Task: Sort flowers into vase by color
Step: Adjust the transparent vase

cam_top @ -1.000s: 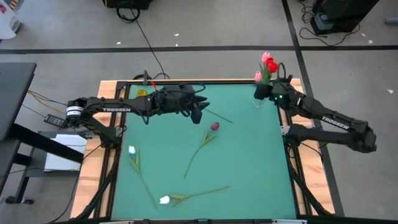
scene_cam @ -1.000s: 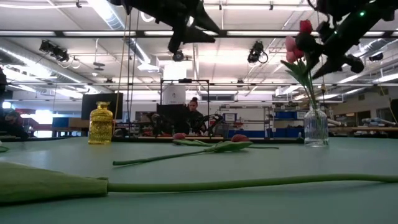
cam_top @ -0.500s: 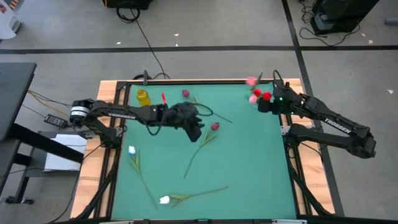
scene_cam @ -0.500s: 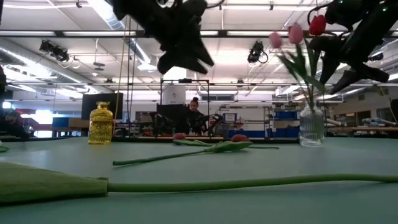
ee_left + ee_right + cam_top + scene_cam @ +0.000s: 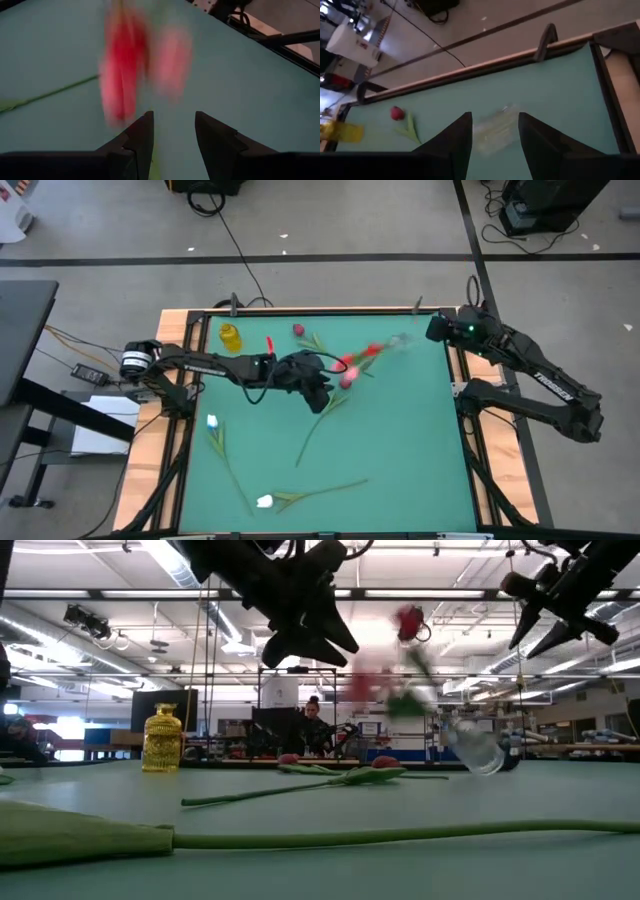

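Note:
The clear glass vase [image 5: 476, 750] is tipped over at the far right of the table, blurred in the high view [image 5: 400, 341] and in the right wrist view [image 5: 495, 126]. Its red and pink tulips [image 5: 361, 358] sweep out toward the middle as a blur [image 5: 398, 632], passing in front of my left gripper [image 5: 172, 134]. That gripper [image 5: 319, 386] is open above a dark red tulip [image 5: 346, 381] lying mid-table. My right gripper [image 5: 438, 329] is open, raised at the far right corner [image 5: 545, 612], apart from the vase.
A yellow vase [image 5: 230, 336] stands at the far left, with a dark red tulip [image 5: 298, 330] lying beside it. Two white tulips [image 5: 213, 421] [image 5: 264, 501] lie on the near left part of the green mat. A wooden frame [image 5: 455, 380] borders the mat.
The glass vase has tipped from upright toward the table's left and lies nearly on its side; its tulips have swung out toward the middle. My right gripper has drawn back toward the far right corner. My left gripper has moved from the far side toward the middle, over the dark red tulip.

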{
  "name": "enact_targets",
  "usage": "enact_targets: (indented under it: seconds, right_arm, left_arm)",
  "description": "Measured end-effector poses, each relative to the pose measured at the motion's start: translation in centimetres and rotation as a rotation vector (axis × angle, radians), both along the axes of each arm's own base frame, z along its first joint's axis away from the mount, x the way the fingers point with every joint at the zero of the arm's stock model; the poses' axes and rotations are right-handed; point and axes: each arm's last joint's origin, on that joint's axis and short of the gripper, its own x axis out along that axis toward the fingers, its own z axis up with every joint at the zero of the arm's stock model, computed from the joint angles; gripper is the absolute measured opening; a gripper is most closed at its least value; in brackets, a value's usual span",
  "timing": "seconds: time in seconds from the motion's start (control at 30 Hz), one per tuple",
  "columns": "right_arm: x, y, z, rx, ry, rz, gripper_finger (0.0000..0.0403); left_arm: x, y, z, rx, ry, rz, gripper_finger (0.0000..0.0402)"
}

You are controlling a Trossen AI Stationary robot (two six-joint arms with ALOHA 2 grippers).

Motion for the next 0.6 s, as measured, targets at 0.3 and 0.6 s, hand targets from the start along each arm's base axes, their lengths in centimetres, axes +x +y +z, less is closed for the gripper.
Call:
enact_targets:
  seconds: [0.3,0.6]
  right_arm:
    - [1.2,0.1,1.3,-0.142,0.178,0.493,0.0168]
    - [8.4,-2.1,-1.4,-0.217,0.387,1.028,0.0172]
  left_arm:
    - [-0.2,0.1,-0.3,-0.015,0.037,0.011,0.0149]
    - [-0.7,0.3,-0.9,-0.033,0.116,0.03,0.0149]
